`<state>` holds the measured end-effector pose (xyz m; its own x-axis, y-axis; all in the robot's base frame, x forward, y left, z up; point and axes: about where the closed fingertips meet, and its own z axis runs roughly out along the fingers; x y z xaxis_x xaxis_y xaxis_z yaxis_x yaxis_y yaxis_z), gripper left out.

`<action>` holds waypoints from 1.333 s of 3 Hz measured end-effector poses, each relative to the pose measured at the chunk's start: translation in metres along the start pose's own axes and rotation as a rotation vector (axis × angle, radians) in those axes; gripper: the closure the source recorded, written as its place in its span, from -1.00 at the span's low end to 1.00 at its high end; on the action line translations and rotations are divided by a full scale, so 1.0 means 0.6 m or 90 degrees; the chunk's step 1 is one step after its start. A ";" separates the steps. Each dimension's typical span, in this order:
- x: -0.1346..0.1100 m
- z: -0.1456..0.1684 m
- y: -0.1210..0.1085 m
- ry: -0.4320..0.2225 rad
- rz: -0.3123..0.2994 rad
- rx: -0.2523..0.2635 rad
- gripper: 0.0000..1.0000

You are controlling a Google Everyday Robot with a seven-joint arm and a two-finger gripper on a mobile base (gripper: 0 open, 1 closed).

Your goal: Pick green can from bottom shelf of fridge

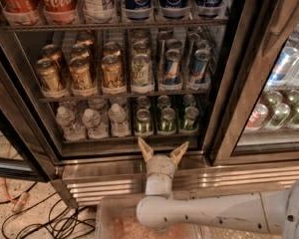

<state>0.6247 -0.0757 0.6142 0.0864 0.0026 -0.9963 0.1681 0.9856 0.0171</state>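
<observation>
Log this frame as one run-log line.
stage: pre-grasp | hand: open, empty, at fridge base, just below bottom shelf | green can: upright on shelf, front row, not grasped

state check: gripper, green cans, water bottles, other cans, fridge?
gripper: open, empty, at the fridge sill just below the bottom shelf.
green can: upright, front row of the bottom shelf, not gripped.
water bottles: upright, capped, left side of the bottom shelf.
gold-brown cans: upright, on the rack above.
fridge: front looks open to the racks.
</observation>
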 end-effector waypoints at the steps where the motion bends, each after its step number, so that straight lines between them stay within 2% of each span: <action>1: -0.002 0.008 0.005 -0.004 0.011 -0.003 -0.68; 2: -0.001 0.021 0.008 -0.009 0.014 0.003 -0.58; 3: 0.003 0.035 0.002 -0.012 0.009 0.021 -0.76; 4: 0.010 0.052 -0.009 -0.015 0.002 0.043 -0.40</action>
<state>0.6552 -0.0863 0.6109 0.1099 0.0014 -0.9939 0.2331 0.9721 0.0272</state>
